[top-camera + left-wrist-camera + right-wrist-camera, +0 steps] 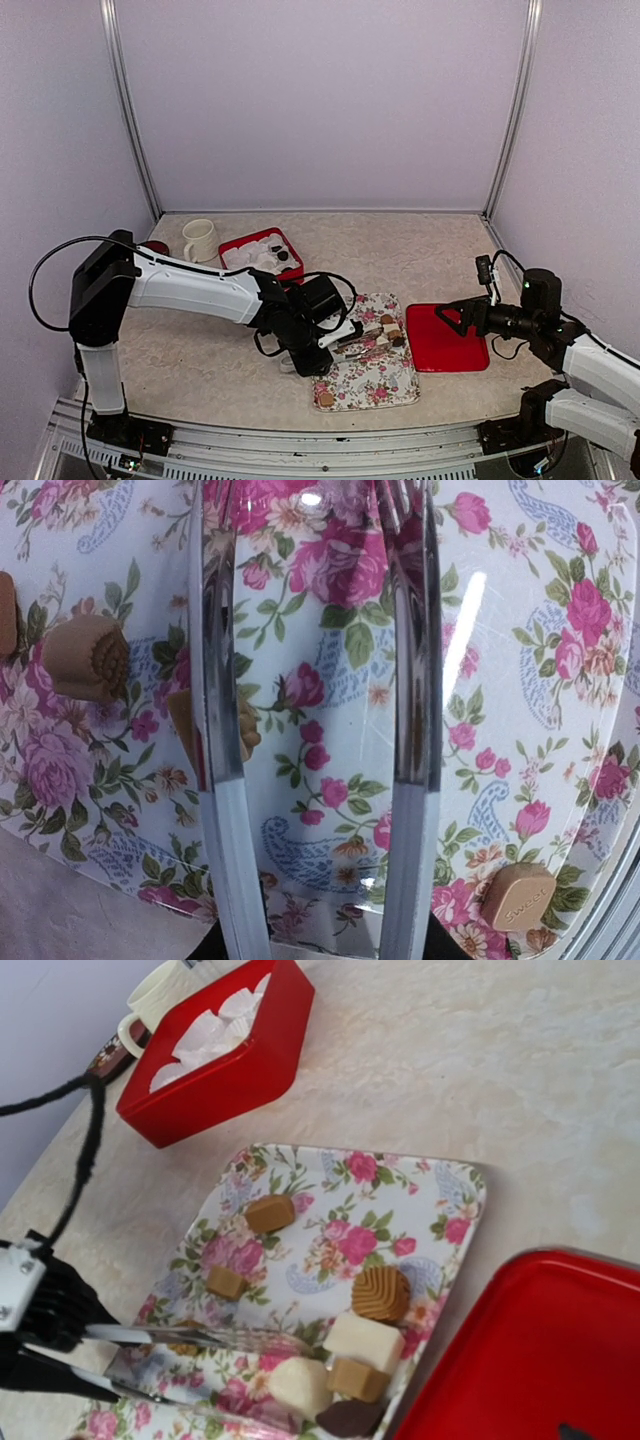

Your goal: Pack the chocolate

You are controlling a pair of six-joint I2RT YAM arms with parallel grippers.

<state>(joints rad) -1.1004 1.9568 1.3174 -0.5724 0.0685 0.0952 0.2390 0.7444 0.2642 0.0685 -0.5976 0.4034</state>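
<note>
The chocolate lies on the floral tray (375,385). The right wrist view shows tan pieces (270,1213), a ridged round one (381,1293), cream pieces (363,1341) and a dark piece (348,1418). My left gripper (372,342) hangs low over the tray with its long shiny fingers (200,1338) apart. In the left wrist view the gap between them (312,520) shows tray and the edge of a tan piece. One finger passes over that piece (240,730). Their tips end beside a cream piece (298,1385). My right gripper (448,318) hovers open and empty over the red lid (450,345).
A red box (262,252) with a white crinkled liner and a few dark pieces stands behind the tray, also in the right wrist view (220,1060). A cream mug (200,240) stands left of it. More tan pieces (522,898) lie near the tray's rim.
</note>
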